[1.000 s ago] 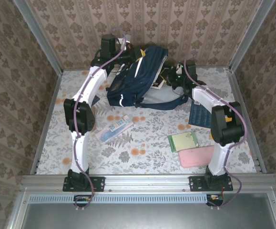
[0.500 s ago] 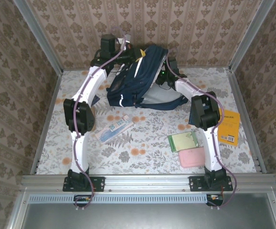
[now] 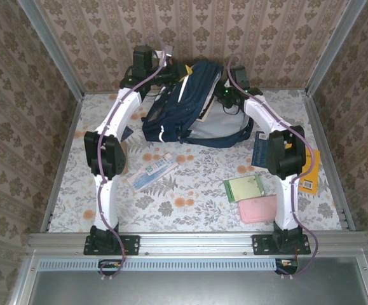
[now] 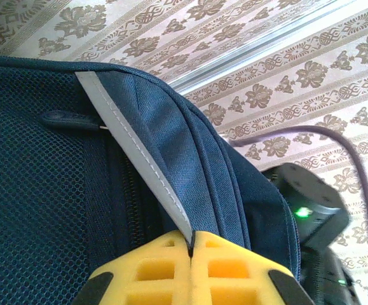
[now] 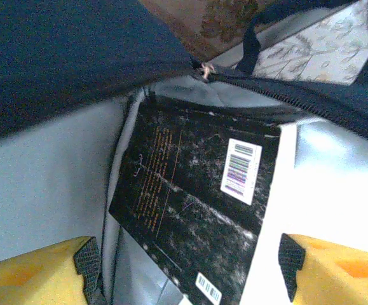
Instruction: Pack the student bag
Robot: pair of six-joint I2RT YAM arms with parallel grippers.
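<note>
- Your student bag: long axis near-left to far-right, mouth right.
- You see left tool clenched on its stripe; right tool released.
- Inside, book: barcode label, text unreadable.

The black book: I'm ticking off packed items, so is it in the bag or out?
In. The right wrist view shows the black book lying against the grey lining of the student bag, under its opened navy flap.
</note>
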